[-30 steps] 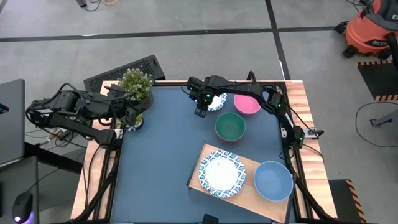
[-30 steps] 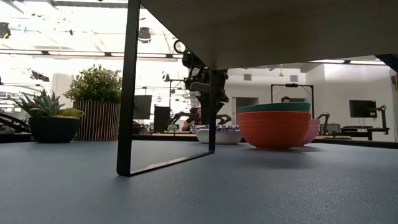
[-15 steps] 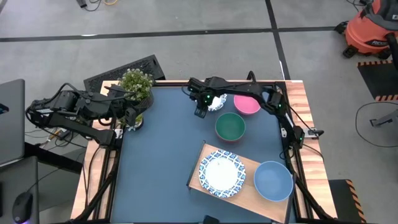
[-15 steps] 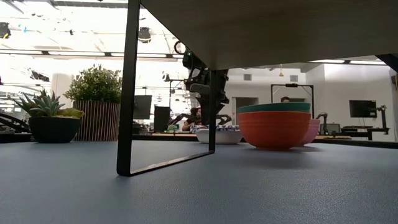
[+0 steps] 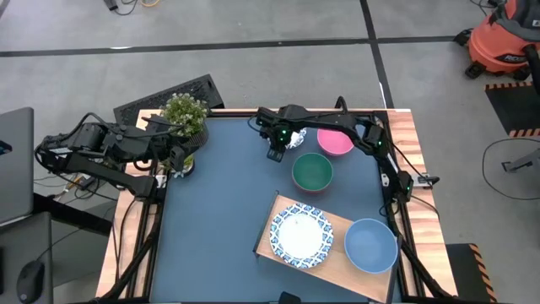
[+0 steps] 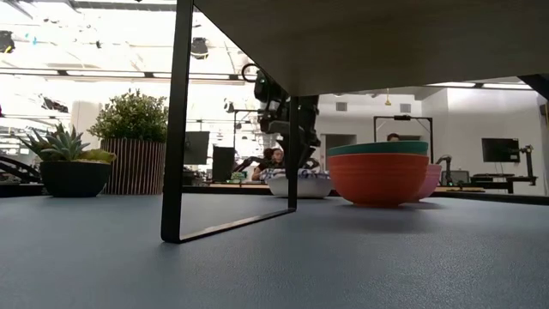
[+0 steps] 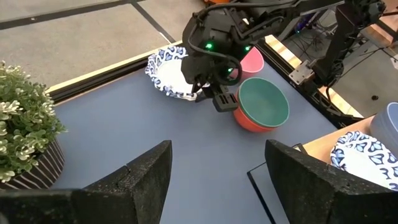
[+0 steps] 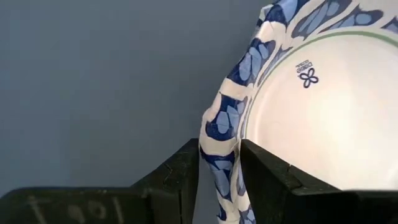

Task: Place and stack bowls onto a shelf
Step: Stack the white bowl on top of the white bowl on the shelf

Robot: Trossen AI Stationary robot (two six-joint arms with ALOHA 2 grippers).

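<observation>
Right wrist view: the right claw straddles the blue-patterned rim of a shallow white bowl at the dark blue surface's far edge. Left claw spread wide, idle beside the potted green plant.

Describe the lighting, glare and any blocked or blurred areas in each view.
High view: even light, soft shadows, no glare. Low view: bright room lights wash out the background, and the shelf darkens the top and partly hides the right gripper. Left wrist view: the left gripper sits close and dark at the bottom. Right wrist view: the patterned bowl fills the right half of the picture, its white centre bright.
</observation>
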